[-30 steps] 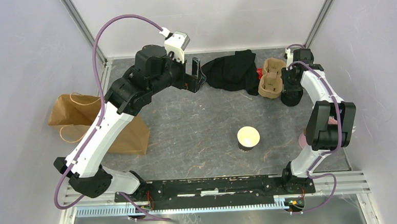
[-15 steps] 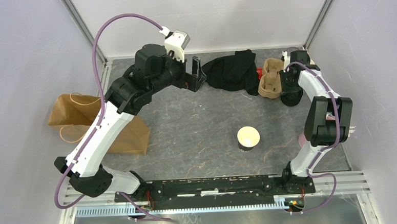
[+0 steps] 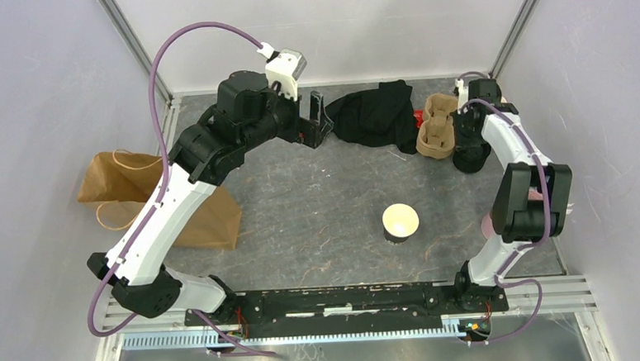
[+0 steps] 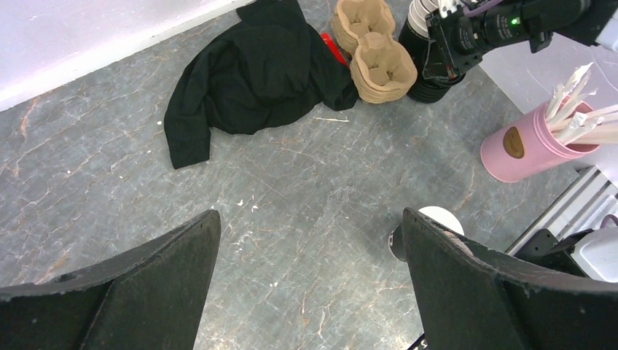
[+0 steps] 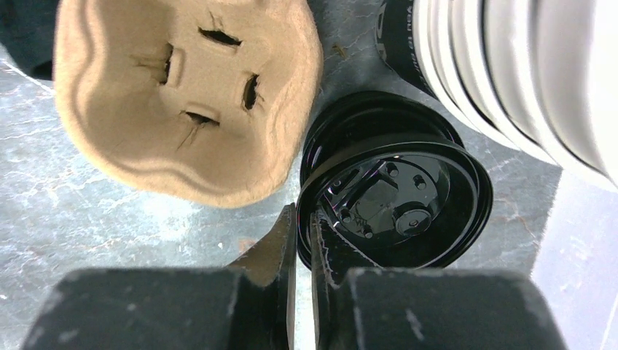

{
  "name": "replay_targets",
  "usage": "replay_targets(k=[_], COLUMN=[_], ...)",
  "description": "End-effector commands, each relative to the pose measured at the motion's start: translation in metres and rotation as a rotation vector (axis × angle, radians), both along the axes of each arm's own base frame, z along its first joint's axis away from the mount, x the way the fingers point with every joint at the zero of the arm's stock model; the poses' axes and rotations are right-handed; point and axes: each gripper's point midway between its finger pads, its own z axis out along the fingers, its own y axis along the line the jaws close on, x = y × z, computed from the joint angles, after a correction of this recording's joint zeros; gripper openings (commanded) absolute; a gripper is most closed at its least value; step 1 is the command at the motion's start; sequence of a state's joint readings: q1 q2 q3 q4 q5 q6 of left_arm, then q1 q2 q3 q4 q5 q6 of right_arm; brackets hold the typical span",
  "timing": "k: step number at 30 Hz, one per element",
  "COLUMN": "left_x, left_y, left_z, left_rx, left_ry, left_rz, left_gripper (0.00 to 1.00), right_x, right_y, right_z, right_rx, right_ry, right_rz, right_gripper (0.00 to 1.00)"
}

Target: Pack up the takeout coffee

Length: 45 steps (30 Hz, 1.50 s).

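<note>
No capped cup is in view. One lidless black cup with a cream inside (image 3: 401, 222) stands mid-table; it also shows in the left wrist view (image 4: 430, 219), half hidden by a finger. My right gripper (image 3: 466, 140) is at the far right, shut on the rim of the top black lid (image 5: 397, 204) of a stack of loose lids (image 3: 469, 158), one finger inside the lid (image 5: 328, 251) and one outside. My left gripper (image 3: 320, 118) hangs open and empty above the table near the back, its gap (image 4: 310, 215) over bare floor.
A cardboard cup carrier (image 3: 438, 126) lies beside the lids, with a black cloth (image 3: 375, 115) to its left. A stack of lidless cups (image 5: 510, 65) is right behind the lids. A pink holder of stirrers (image 4: 521, 142) stands at the right edge. A brown paper bag (image 3: 135, 190) lies at the left.
My right arm's wrist and elbow shifted slightly over the lid stack, staying by the carrier. The left arm and the lidless cup have not moved.
</note>
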State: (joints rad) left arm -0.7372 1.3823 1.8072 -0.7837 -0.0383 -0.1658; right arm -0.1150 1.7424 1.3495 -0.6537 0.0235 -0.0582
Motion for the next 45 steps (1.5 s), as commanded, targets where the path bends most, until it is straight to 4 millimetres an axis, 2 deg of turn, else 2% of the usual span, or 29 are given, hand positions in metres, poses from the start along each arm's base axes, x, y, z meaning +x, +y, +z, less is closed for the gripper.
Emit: replay_targets(k=[1,4,6,9,12,13,16,18,23,27,31,34,37,42,45], left_x=[-0.013,-0.02,-0.024,-0.029,-0.035,-0.037,-0.041,-0.043,-0.048,-0.05,-0.062,-0.074,-0.081,-0.11,-0.116], left_y=[-0.005,-0.008,-0.012,-0.02,-0.029,-0.031,-0.037,-0.043,-0.066,-0.072,-0.079,-0.076,-0.071,-0.091,-0.097], left_z=[0.028,0.029,0.03,0.03,0.034,0.034,0.034,0.033,0.036,0.059,0.091,0.099,0.098,0.101,0.104], left_rx=[-0.069,-0.103,-0.13,-0.176,-0.233,-0.243,-0.294,-0.331,-0.477,-0.629,-0.862,-0.937,-0.973,-1.02,-1.029], left_ry=[-0.045,-0.026,-0.008,0.032,0.086,0.096,0.159,0.208,0.335,0.369,0.459,0.462,0.491,0.573,0.573], left_rz=[-0.061,-0.085,-0.101,-0.127,-0.153,-0.158,-0.159,-0.163,-0.199,-0.2,-0.253,-0.285,-0.264,-0.36,-0.364], left_gripper=[1.0,1.0,1.0,1.0,1.0,1.0,1.0,1.0,0.99,0.98,0.99,0.99,1.0,1.0,1.0], right_x=[0.003,-0.008,-0.017,-0.029,-0.059,-0.071,-0.106,-0.131,-0.167,-0.191,-0.217,-0.236,-0.244,-0.266,-0.272], right_y=[0.003,0.01,0.026,0.088,0.177,0.199,0.251,0.269,0.271,0.266,0.262,0.258,0.255,0.248,0.247], right_z=[0.07,0.103,0.119,0.142,0.173,0.181,0.215,0.243,0.29,0.339,0.383,0.394,0.397,0.411,0.412], right_rx=[-0.027,-0.014,0.063,0.357,0.74,0.832,1.093,1.254,1.463,1.553,1.605,1.597,1.603,1.71,1.712], right_ry=[-0.161,-0.233,-0.275,-0.364,-0.403,-0.397,-0.432,-0.475,-0.579,-0.652,-0.706,-0.752,-0.791,-0.805,-0.803], right_rz=[-0.016,-0.025,-0.025,0.091,0.286,0.333,0.448,0.51,0.565,0.638,0.732,0.795,0.795,0.85,0.858], right_gripper=[0.05,0.04,0.03,0.03,0.04,0.04,0.03,0.04,0.04,0.04,0.04,0.04,0.04,0.03,0.03])
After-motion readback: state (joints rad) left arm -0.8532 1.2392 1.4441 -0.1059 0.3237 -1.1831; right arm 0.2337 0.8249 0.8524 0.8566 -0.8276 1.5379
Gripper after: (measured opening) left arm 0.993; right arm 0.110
